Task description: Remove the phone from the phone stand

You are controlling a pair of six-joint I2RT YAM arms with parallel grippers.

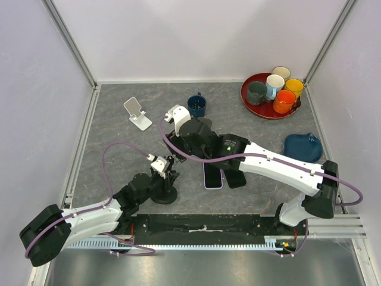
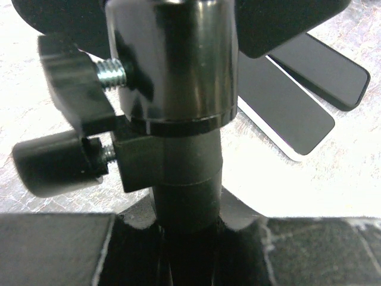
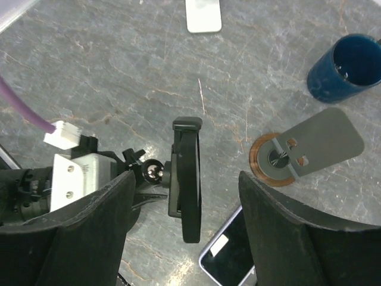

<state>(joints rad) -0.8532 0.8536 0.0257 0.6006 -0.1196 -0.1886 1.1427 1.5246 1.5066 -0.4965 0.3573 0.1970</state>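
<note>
Grey marbled tabletop point(image 1: 119, 125) | my left gripper point(image 1: 162, 176) clamped on black metal phone stand point(image 2: 178, 89) post | my right gripper point(image 3: 186, 196) spread wide, holding nothing (straddling stand's cradle) | white-edged phone point(image 1: 212, 176), black slab phone point(image 1: 236, 177) flat beside stand's base

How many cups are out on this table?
6. Five on the red tray, far right: dark green, pale blue, cream, yellow, orange. A dark blue mug stands alone, far centre. Another might hide among the clustered ones.
</note>
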